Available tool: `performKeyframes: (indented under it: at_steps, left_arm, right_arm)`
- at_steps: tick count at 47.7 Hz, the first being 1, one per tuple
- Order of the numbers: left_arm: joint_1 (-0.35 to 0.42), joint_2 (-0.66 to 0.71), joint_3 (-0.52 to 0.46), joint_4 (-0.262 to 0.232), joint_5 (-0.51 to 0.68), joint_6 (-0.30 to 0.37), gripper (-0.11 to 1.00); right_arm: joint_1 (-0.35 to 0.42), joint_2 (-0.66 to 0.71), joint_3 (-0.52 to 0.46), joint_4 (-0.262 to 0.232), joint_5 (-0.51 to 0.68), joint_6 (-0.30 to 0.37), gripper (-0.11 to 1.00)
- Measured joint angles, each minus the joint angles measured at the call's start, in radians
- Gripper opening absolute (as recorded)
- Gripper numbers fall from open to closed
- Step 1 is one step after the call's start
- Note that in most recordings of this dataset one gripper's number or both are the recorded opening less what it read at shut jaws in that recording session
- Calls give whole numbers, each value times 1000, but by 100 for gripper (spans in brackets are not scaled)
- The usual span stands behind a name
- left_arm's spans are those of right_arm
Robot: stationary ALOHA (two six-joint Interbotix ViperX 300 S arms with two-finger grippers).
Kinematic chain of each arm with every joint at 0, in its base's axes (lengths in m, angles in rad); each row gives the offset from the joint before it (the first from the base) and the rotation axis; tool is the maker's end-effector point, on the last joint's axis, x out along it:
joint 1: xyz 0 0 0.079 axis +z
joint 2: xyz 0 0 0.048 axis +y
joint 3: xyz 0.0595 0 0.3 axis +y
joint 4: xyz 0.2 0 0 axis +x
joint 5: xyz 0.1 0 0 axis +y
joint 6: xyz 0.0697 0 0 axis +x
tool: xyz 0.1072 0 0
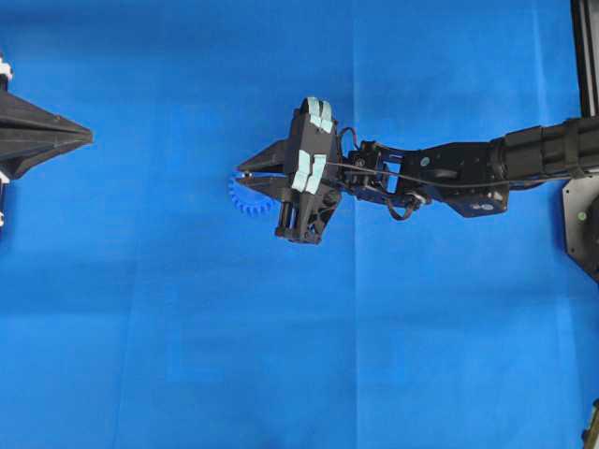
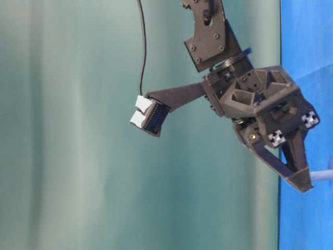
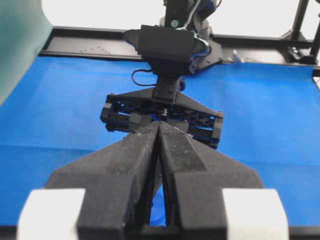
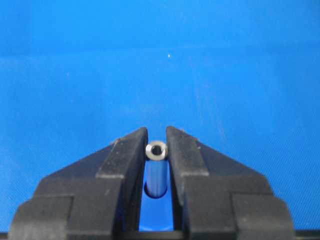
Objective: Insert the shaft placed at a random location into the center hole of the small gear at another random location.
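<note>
**Shaft pinched in the right fingers, over the gear at mid-surface**

At the far left of your overhead view sits the left gripper (image 1: 89,137), parked at the edge of the blue surface (image 1: 168,327), well apart from everything else. Its own wrist camera shows its fingers (image 3: 135,165) pressed together tip to tip, with nothing between them.

Moving toward the middle, you find the small gear (image 1: 245,198) lying flat on the surface. Only an arc of its blue teeth shows on the left side; the rest, hub and center hole included, is hidden under the right arm's tool.

Directly over it is the right gripper (image 1: 241,172), reaching in from the right edge with its tips pointing left. In the right wrist view its fingers (image 4: 125,155) stand nearly closed on the shaft (image 4: 156,149), whose shiny round end shows between the two tips. The table-level view shows this gripper angled downward with the tips close to the surface. You cannot tell from any view whether the shaft touches the gear.
</note>
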Motion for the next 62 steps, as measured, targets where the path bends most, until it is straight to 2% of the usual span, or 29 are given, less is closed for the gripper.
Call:
performKeyframes:
  at_steps: [11,28,52,56,62]
  left_arm:
    - [0,-3,0,0,-2,-2,0]
    - [0,-5,0,0,0,0,0]
    - [0,-5,0,0,-3,0,0]
    - [0,-5,0,0,-3,0,0]
    - [0,-5,0,0,-2,-2,0]
  right_arm:
    - [8,14,-2,2,-2,-2,3]
    - [18,57,0,37,-3,3,3]
    - [20,57,-2,38,6,2,3]
    - [20,57,-2,37,14,0,12]
    - [21,54,-2,38,28,-2,43]
